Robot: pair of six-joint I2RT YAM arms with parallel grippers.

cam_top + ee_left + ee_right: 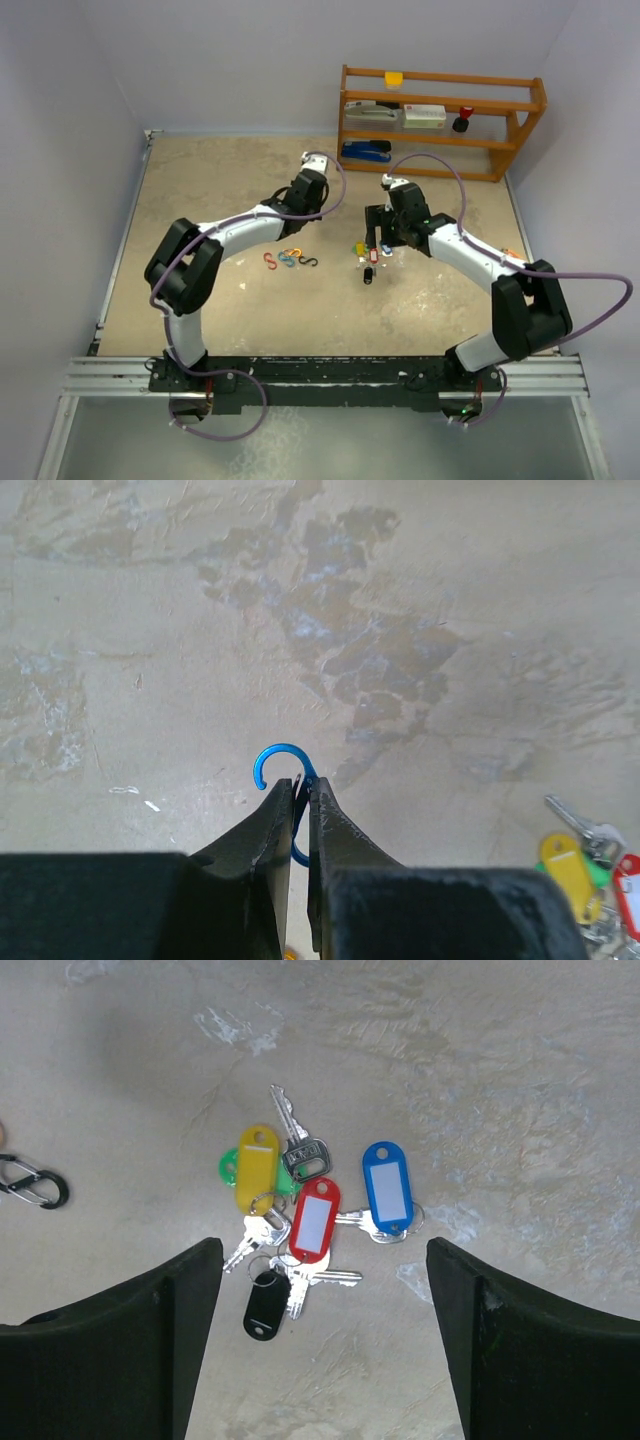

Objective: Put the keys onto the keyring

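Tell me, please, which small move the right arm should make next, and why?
Probably lower the right gripper toward the keys and close on one tag, perhaps the blue tag at the pile's edge. Its jaws stand open above the pile with nothing held, while the left gripper pinches the blue clip, seemingly ready to receive a key.

The keys [262,1232] lie flat in a loose heap between the right gripper's [322,1248] spread fingers, just ahead of the tips. They are small and silver, each with a plastic tag. The yellow tag [257,1168] overlaps the green tag [229,1167], the red tag [314,1219] lies in the middle and the blue tag [388,1184] farthest right. The black fob [265,1306] lies nearest the gripper. The blue clip [276,759] sits pinched in the left gripper [300,786], its upper hook curling out beyond the fingertips.
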